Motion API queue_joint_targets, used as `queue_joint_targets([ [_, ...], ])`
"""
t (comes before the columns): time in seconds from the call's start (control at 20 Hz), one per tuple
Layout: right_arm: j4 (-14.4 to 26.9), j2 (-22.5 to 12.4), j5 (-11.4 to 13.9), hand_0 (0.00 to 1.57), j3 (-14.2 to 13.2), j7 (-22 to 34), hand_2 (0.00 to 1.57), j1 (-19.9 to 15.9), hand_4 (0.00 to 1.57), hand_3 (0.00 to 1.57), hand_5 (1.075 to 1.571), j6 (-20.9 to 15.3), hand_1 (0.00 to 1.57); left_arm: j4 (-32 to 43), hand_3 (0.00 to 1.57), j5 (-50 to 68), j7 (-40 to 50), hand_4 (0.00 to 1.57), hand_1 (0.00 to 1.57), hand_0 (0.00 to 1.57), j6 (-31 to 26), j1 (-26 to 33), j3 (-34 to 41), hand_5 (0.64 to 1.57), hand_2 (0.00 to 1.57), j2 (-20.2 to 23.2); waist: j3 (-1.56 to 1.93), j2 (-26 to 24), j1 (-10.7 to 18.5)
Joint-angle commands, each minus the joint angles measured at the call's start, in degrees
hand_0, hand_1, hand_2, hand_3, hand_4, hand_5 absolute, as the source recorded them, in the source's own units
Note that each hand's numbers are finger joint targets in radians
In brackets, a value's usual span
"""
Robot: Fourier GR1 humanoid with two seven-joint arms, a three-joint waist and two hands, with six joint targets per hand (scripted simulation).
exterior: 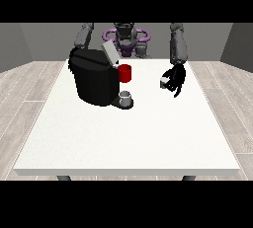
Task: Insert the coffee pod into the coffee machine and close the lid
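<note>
A small pale pod (163, 81) is being pinched in curled fingers by the hand at the view's right (174, 80), well apart from the machine (94, 79), whose lid (109, 53) is being kept raised. A tilted pod risks being jammed at the opening.

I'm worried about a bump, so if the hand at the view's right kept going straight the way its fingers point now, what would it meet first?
Probably the table. The hand at the view's right holds a small pale thing, likely the coffee pod, and its fingers point downward. Depth is unclear, but nothing else shows below it.
</note>
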Motion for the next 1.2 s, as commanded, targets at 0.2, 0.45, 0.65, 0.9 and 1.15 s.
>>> queue_joint_targets([
  [0.2,0.8,-1.7,-1.3,0.0,-1.7,-1.0,0.0,0.7,0.42,0.0,1.571,1.3,0.0,2.3,1.41,1.1,-7.4,0.71,1.53,1.53,0.6,-1.8,1.8,1.571,1.51,-1.7,-0.6,0.2,-0.1],
  [0.45,1.8,-0.8,-1.9,0.0,-1.1,0.3,0.0,2.6,0.39,0.0,1.571,1.3,0.0,4.3,1.33,-0.5,-7.4,0.68,1.21,1.21,1.3,-1.3,1.3,1.571,1.32,-4.2,-0.59,-4.1,0.6],
  [0.65,8.5,-1.8,-3.1,0.0,-3.3,-5.3,0.0,3.4,0.29,0.0,1.571,3.3,0.0,1.8,1.3,1.7,-4.8,0.59,1.43,1.43,-3.7,-4.3,2.1,1.571,1.42,-5.5,-0.56,-5.7,1.8],
  [0.9,11.2,-1.7,-2.4,0.0,-3.9,-1.4,0.0,-1.4,0.26,0.0,1.571,0.2,0.0,-0.5,1.28,0.0,-0.3,0.6,1.4,1.4,-5.1,-7.2,0.5,1.571,1.38,-7.9,-0.56,-8.6,3.9],
  [1.15,12.4,-2.3,-1.3,0.0,-2.9,-5.5,0.0,2.4,0.26,0.0,1.571,2.0,0.0,-1.5,1.26,3.3,-1.1,0.58,1.26,1.26,-11.1,-9.1,4.0,1.571,1.31,-4.0,-0.56,-10.4,3.6],
])
